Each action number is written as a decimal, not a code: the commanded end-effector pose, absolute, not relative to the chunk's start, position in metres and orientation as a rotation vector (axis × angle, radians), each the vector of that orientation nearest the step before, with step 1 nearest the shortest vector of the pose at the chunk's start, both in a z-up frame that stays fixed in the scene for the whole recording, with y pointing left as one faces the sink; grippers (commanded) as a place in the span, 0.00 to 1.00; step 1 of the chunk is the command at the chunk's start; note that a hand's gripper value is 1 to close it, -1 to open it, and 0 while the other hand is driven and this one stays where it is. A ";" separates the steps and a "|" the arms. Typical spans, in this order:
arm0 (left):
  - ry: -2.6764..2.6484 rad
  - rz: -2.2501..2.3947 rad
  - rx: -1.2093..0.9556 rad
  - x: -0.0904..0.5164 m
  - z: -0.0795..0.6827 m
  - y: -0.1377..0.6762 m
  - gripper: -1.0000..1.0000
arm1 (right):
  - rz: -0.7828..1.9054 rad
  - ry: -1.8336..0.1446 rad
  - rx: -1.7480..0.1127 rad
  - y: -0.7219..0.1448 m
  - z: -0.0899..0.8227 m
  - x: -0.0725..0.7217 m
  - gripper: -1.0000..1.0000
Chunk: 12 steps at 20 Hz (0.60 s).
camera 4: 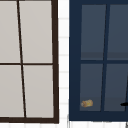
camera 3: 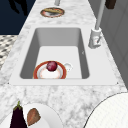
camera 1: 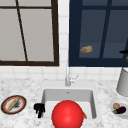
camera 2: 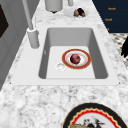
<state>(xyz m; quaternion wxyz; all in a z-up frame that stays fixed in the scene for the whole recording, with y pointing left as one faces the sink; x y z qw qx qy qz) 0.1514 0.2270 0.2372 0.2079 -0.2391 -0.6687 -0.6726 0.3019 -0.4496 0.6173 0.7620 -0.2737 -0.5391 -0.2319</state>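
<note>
1. We see the left hand [camera 1: 39, 108] hanging by the left rim of the sink [camera 1: 45, 93]; we cannot tell how its fingers are set.
2. The right hand [camera 1: 123, 52] sits high against the dark cabinet [camera 1: 75, 37]; we cannot tell its fingers either.
3. In the sink lies a plate [camera 2: 76, 67] carrying a dark red fruit [camera 2: 75, 58], beside the drain [camera 2: 60, 66].
4. On the bench [camera 1: 25, 85], a bread plate [camera 1: 23, 101] lies just left of the left hand.
5. We judge that a clean approach comes from above, clear of the rim and the tap [camera 1: 67, 75].

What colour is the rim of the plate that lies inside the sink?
The plate has an orange-red rim around a white middle. The left side view shows it best.
</note>
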 end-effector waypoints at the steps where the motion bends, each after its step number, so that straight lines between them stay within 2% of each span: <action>1: -1.861 -1.872 -0.666 0.151 0.237 0.227 0.50 | -0.510 -1.187 -0.592 -0.449 0.617 0.287 1.00; 12: -1.861 -1.872 -0.666 0.151 0.237 0.227 0.50 | -0.593 -1.153 -0.760 -0.428 0.597 0.207 1.00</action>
